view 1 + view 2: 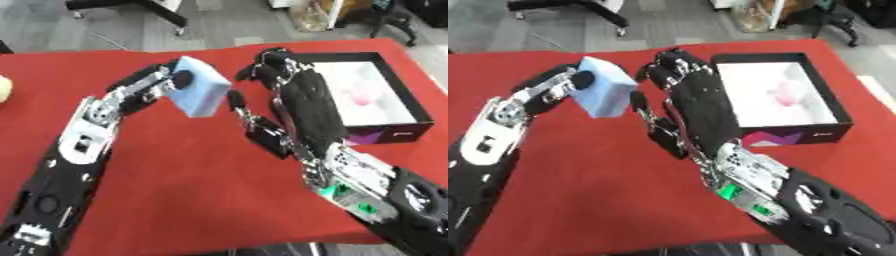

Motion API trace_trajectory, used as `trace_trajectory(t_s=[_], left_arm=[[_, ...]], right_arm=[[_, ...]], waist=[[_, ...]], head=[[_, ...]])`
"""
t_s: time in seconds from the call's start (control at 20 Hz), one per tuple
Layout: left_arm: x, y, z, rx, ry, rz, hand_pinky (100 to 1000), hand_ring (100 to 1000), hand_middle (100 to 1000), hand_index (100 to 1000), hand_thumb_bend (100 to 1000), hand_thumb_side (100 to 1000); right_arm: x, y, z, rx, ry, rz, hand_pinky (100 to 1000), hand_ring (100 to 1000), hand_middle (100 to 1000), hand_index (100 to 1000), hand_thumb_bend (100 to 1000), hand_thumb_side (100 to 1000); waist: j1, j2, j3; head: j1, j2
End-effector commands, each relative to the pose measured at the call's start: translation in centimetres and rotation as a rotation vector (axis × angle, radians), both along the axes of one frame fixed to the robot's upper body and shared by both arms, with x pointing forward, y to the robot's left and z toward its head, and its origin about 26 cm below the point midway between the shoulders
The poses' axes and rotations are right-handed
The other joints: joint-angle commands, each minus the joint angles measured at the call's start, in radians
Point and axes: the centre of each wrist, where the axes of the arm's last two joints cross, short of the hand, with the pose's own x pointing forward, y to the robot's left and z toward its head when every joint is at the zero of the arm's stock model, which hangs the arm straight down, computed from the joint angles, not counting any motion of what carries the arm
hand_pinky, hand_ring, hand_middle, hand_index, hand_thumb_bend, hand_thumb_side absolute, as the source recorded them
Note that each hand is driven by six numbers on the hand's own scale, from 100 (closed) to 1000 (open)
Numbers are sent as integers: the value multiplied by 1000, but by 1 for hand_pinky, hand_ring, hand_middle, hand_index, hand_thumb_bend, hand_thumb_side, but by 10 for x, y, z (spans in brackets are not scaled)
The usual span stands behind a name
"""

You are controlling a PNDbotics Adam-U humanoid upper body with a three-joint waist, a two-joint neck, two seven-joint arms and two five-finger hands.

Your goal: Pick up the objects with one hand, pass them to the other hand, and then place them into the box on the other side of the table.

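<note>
I have the light blue block [198, 87] up off the desk [175, 170], held in my left hand [162, 82]. The fingers [181, 78] of that hand are curled round the block's left side, one dark fingertip pressed on its near face, and the block sits tilted with one corner pointing down. The left arm comes in from the lower left and reaches up over the red cloth toward the middle.

My right hand [697, 100] is raised just beside the block, on its right, back of the hand toward the camera. Its fingers [677, 64] are mostly curled in, holding nothing, and the thumb [642, 107] sticks out toward the block's lower edge. From here I see a narrow gap between thumb and block, though the blur makes me unsure they are fully apart.

The box [829, 102] lies on the right side of the desk, just behind and beside my right hand. It is black-walled with a white floor, and something pale pink [785, 92] lies inside it; I cannot make out what that is. A purple patch shows on the box's near wall.

At the far left edge of the desk a small pale rounded thing [4, 89] is partly in view.
</note>
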Motion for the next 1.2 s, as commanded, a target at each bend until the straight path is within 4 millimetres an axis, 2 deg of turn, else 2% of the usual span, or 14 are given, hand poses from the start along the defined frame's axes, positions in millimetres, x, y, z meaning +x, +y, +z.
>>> trace_trajectory(t_s=[0.05,0.1,0.15,0.25,0.4,0.55,0.65,0.7,0.8,0.9,0.95,1.0,1.05,1.2], left_arm=[[0,45,25,3,-91,-23,836,810,830,901,268,1000],[-3,59,28,-23,-69,15,830,802,821,896,257,1000],[-5,73,31,-30,-49,57,814,784,801,888,207,1000],[-12,97,35,-82,-17,114,797,764,777,874,165,952],[-26,127,40,-189,22,157,778,741,752,860,149,908],[-39,144,42,-246,50,180,775,736,746,855,149,897],[-45,148,43,-260,58,173,773,733,743,852,153,895],[-47,148,44,-264,63,165,772,729,738,847,152,896],[-48,145,45,-268,73,145,766,714,720,838,142,894],[-45,134,46,-256,85,118,762,703,702,824,126,899],[-43,127,45,-245,90,104,762,701,698,821,119,904],[-40,117,44,-229,97,84,762,699,693,820,113,912],[-37,109,42,-213,101,67,761,697,688,818,103,918],[-27,71,34,-155,109,-9,756,684,667,806,100,910]], right_arm=[[2,-25,8,32,-46,-91,500,688,310,305,100,100],[3,-33,7,49,-51,-133,495,689,308,304,100,100],[4,-40,7,73,-55,-175,480,697,303,299,100,100],[5,-57,7,135,-58,-276,461,706,298,294,100,100],[5,-83,8,219,-41,-468,443,714,291,288,100,100],[4,-101,10,266,5,-642,424,729,285,284,100,100],[4,-107,13,287,36,-726,421,737,288,288,100,100],[4,-108,13,294,43,-744,430,740,296,301,100,100],[4,-102,10,282,44,-706,472,753,356,418,100,100],[3,-87,6,233,38,-566,542,794,504,657,100,100],[4,-79,7,201,33,-478,569,810,557,734,100,100],[5,-68,10,162,22,-374,600,831,616,800,100,140],[7,-60,15,124,13,-286,644,854,687,855,173,177],[14,-28,39,-1,-14,-28,747,910,816,943,304,223]], waist=[[1,-13,4],[1,-12,6],[2,-11,7],[3,-10,11],[7,-8,22],[10,-6,33],[10,-5,39],[11,-4,41],[11,-4,44],[11,-4,43],[12,-5,41],[12,-7,38],[13,-8,35],[15,-12,22]], head=[[-29,-3],[-38,-3],[-46,-3],[-63,-3],[-91,-3],[-108,-3],[-117,-3],[-119,-3],[-119,-3],[-118,-3],[-116,-3],[-114,-3],[-111,-3],[-97,-3]])
